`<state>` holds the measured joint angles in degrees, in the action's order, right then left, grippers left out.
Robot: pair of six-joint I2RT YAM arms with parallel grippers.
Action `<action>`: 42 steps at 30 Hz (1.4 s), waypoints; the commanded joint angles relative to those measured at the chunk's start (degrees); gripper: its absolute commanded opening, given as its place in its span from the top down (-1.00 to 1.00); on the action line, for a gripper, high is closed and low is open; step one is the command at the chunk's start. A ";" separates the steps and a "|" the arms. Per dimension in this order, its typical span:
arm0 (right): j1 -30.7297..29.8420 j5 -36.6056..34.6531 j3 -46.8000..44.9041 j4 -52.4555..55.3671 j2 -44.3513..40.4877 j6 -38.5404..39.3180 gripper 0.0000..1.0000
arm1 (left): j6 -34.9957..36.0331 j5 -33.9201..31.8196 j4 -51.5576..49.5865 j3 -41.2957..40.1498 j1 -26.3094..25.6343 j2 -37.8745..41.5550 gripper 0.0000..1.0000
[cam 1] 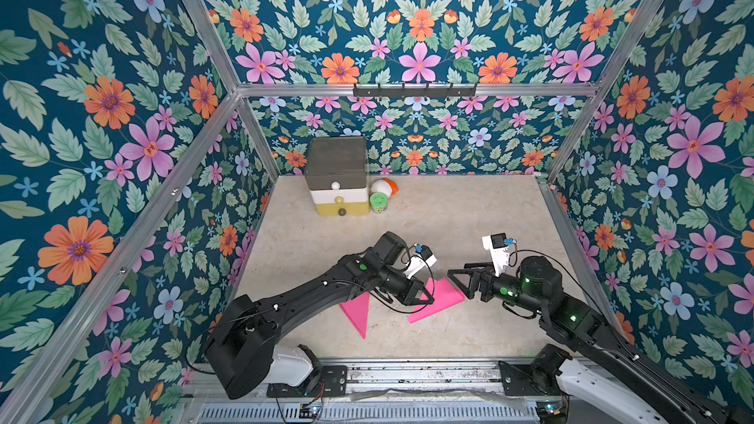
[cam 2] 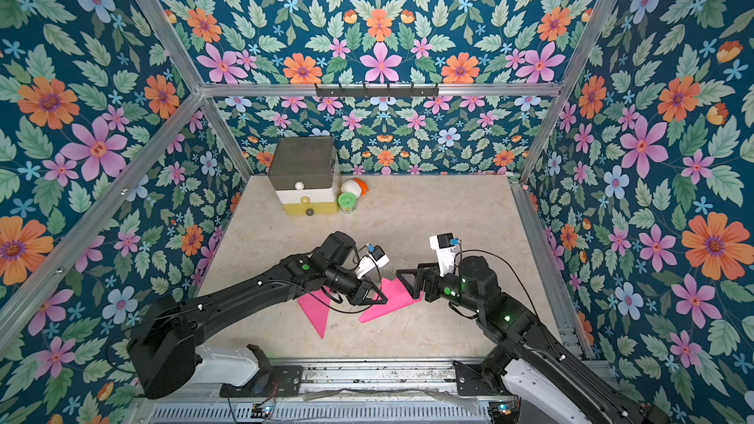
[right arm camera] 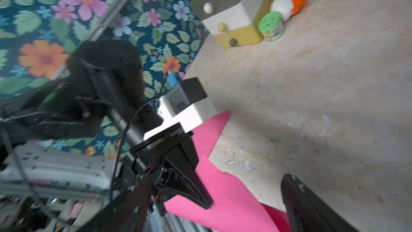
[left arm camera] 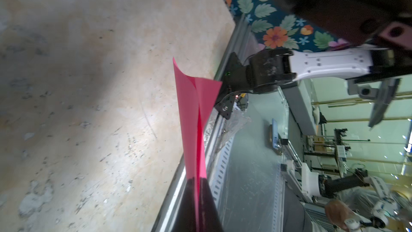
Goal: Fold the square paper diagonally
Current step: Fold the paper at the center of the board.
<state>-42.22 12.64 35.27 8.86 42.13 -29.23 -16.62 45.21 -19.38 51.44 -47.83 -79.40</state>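
Note:
The pink square paper (cam 1: pixel 442 299) (cam 2: pixel 391 303) lies near the table's front, bent over on itself, with a separate pink paper triangle flat to the left. My left gripper (cam 1: pixel 424 297) (cam 2: pixel 377 297) (left arm camera: pixel 197 179) is shut on the paper (left arm camera: pixel 191 112), pinching two layers and holding them raised off the table. My right gripper (cam 1: pixel 459 279) (cam 2: pixel 406 279) (right arm camera: pixel 218 208) stands open at the paper's right corner. In the right wrist view the curled paper (right arm camera: pixel 234 197) lies between its spread fingers (right arm camera: pixel 298 197), close to the left gripper's tip.
A small three-drawer box (cam 1: pixel 336 175) stands at the back left with a green-lidded tin (cam 1: pixel 378 201) and a white and orange toy (cam 1: pixel 383 187) beside it. A metal rail (cam 1: pixel 408 373) runs along the table's front edge. Flowered walls close in three sides.

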 commanded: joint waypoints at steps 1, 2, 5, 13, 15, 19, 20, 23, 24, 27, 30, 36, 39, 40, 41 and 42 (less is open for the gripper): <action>-0.04 -10.88 1.99 3.46 1.96 -3.72 -0.83 | -0.84 -10.75 -1.32 -0.98 0.11 -1.13 0.97; -0.01 -13.01 2.86 4.74 2.64 -5.38 -0.81 | -1.24 -12.02 -0.05 -1.52 -0.10 -1.96 0.97; 0.04 -21.28 5.83 11.58 4.72 -11.54 -0.65 | -4.98 -19.79 5.81 -3.03 -1.22 -4.40 1.00; 0.05 -21.96 12.03 20.54 10.74 -21.73 0.22 | -9.92 -37.51 30.01 -9.77 -8.48 -7.76 1.00; 0.06 -21.32 15.26 23.66 12.91 -23.31 0.29 | -9.14 -37.48 35.71 -11.08 -8.50 -10.28 1.00; 0.19 -21.61 18.74 29.96 13.45 -27.65 0.17 | -6.48 -37.06 42.17 -11.72 -9.00 -14.05 1.00; 0.35 -22.31 19.40 31.72 13.01 -28.25 0.16 | -6.01 -36.42 43.86 -12.02 -9.01 -14.81 1.00; 0.38 -23.02 19.14 33.88 11.52 -29.08 0.15 | -4.88 -33.34 46.08 -11.55 -8.98 -16.80 1.00; 0.45 -22.84 18.45 33.64 11.41 -29.09 0.15 | -4.65 -32.32 46.08 -11.10 -9.00 -17.42 1.00; 1.49 -19.78 15.51 30.61 12.94 -28.78 0.16 | -4.87 -28.27 47.05 -11.10 -8.97 -17.99 1.00; 2.20 -16.80 12.36 25.89 15.26 -29.58 0.16 | -5.44 -28.37 48.21 -12.76 -9.21 -16.52 1.00; 2.85 -13.13 13.24 18.78 20.98 -30.51 0.01 | -4.81 -29.99 50.10 -15.26 -9.63 -13.10 1.00; 2.84 -11.72 14.89 17.45 23.41 -31.22 -0.02 | -3.56 -31.66 48.76 -14.73 -10.21 -12.53 1.00; 2.84 -11.46 15.17 17.39 24.19 -31.32 -0.02 | -3.39 -31.80 48.77 -14.73 -10.28 -12.36 1.00; 2.91 -11.41 15.35 17.41 24.90 -31.24 -0.01 | -3.21 -31.76 48.83 -14.66 -10.25 -12.23 1.00; 2.84 -11.40 15.24 17.46 25.53 -31.31 0.04 | -3.13 -31.73 48.91 -14.62 -10.23 -12.29 1.00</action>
<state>-39.35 0.16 50.22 27.79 66.50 -59.96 -20.91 14.63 28.67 36.58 -58.17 -91.85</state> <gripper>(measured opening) 0.497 0.071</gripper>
